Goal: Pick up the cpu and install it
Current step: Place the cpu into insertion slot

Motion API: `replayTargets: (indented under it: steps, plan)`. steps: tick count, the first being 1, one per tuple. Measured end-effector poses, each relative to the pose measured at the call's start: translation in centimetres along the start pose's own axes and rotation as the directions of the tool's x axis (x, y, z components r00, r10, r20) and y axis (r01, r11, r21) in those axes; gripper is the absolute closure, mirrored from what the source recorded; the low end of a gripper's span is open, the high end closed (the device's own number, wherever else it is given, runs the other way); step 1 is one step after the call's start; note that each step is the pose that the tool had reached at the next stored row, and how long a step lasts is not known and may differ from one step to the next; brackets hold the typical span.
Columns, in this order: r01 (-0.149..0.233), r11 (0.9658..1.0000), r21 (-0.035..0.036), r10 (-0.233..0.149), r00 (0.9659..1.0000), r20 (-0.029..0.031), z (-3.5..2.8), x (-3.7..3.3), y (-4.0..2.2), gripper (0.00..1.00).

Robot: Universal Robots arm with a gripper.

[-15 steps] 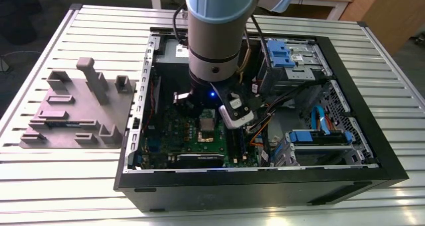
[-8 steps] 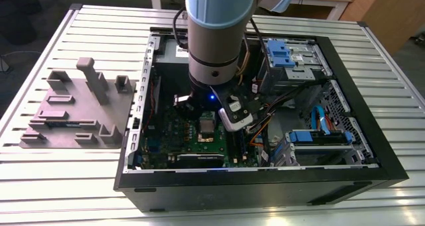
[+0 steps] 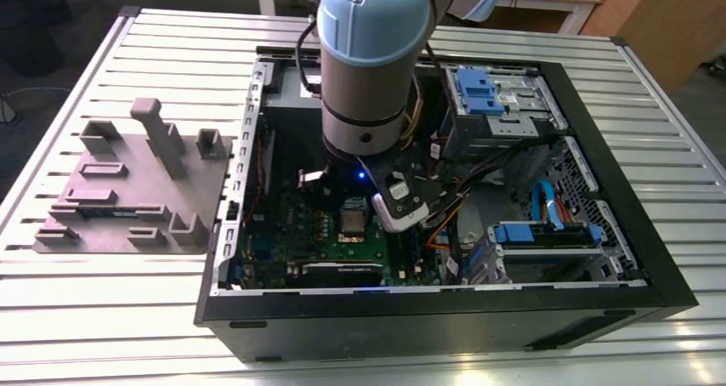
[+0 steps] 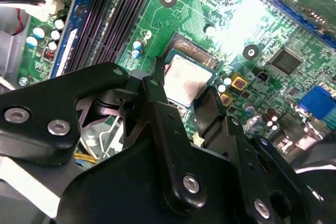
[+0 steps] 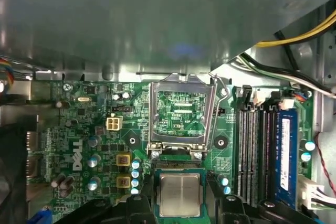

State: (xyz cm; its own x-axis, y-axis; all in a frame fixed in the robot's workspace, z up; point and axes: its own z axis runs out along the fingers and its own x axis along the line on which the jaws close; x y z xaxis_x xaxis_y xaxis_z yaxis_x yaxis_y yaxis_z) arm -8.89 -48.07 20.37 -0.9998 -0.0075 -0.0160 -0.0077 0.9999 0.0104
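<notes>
In the exterior view, one grey fixture block with several upright posts lies by the edge of the slatted table on the exterior view's left. To its right stands one open computer case, reaching nearly to the table's opposite edge. One arm comes down into the case's middle. Further right, two blue plastic parts sit in the drive bays by the case's far and near corners.

In the first wrist view, the green motherboard carries two yellow square parts, one above the other. To their right, one silver socket frame stands flipped open, and beyond it one blue memory module sits by the board's edge.

The single cpu shows in both wrist views. The gripper pinches it, its two black fingers pressed against opposite edges, right over the socket beside the open frame. Whether the chip already rests in the socket or hangs just clear of it, I cannot tell.
</notes>
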Motion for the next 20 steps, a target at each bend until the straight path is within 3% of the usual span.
replayTargets:
  steps: [5, 11, 20]
  plan:
    - [0.000, 1.0000, -0.0001, 0.000, 1.0000, -0.0003, 0.82, 0.19, -0.05, 0.53]
    - [-0.001, 1.0000, -0.0002, 0.001, 1.0000, -0.0002, 1.28, 0.30, -0.07, 0.53]
    - [-0.004, 1.0000, 0.0004, 0.004, 1.0000, -0.0003, 1.38, 0.26, -0.22, 0.53]
